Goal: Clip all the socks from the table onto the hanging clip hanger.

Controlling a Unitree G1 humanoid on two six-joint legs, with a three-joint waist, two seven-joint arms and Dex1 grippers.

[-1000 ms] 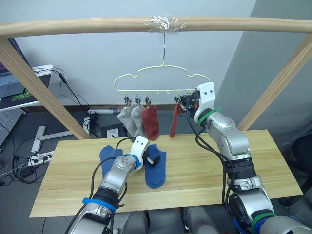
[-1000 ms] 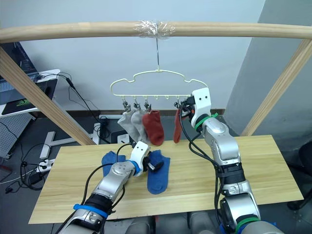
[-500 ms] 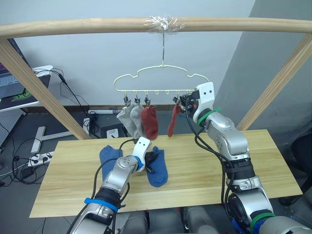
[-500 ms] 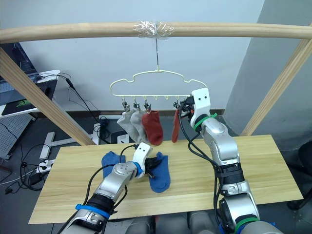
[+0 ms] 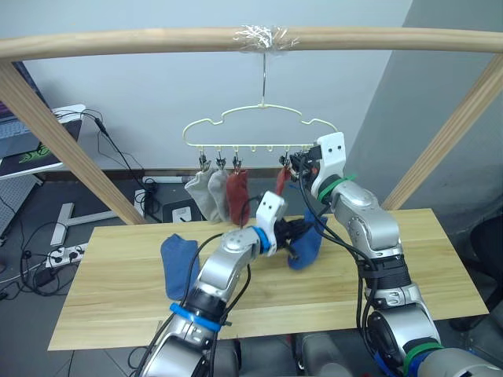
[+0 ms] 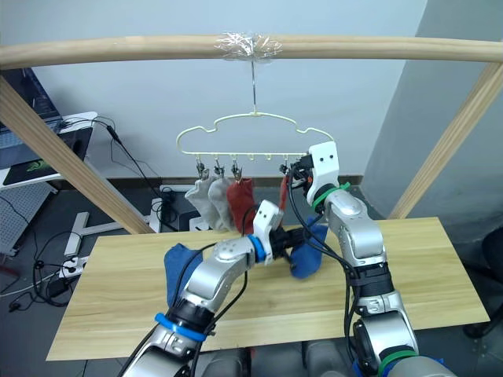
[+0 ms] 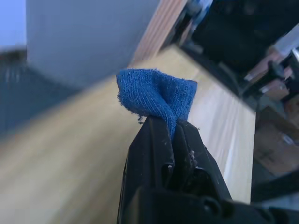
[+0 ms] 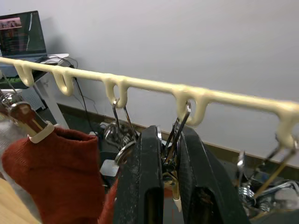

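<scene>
Nearest, the left gripper (image 7: 172, 133) is clenched on a fold of a blue sock (image 5: 308, 242), which hangs lifted off the tabletop (image 5: 440, 267) between the two arms. The pinch takes just a small bunched edge of the knit, so the sock could slide out on the way up, or arrive crumpled with no clean cuff to feed into a clip.

Farther left on the tabletop lies the second blue sock (image 5: 179, 262), partly rumpled and not yet picked up.

Beyond that, the right gripper (image 8: 164, 165) is raised at the clip hanger (image 5: 263, 132), its fingers closed on a metal clip (image 8: 176, 128) near the right end of the row, seemingly squeezing it open. If that squeeze slips, the clip could snap shut before the sock reaches it. A push from either arm could also swing the hanger on its hook and spoil the aim.

Four socks already hang from the row: two grey (image 5: 206, 195), one rust red (image 5: 237, 196), and another rust red one (image 8: 60, 172) just beside the held clip, where the incoming sock might brush it loose.
</scene>
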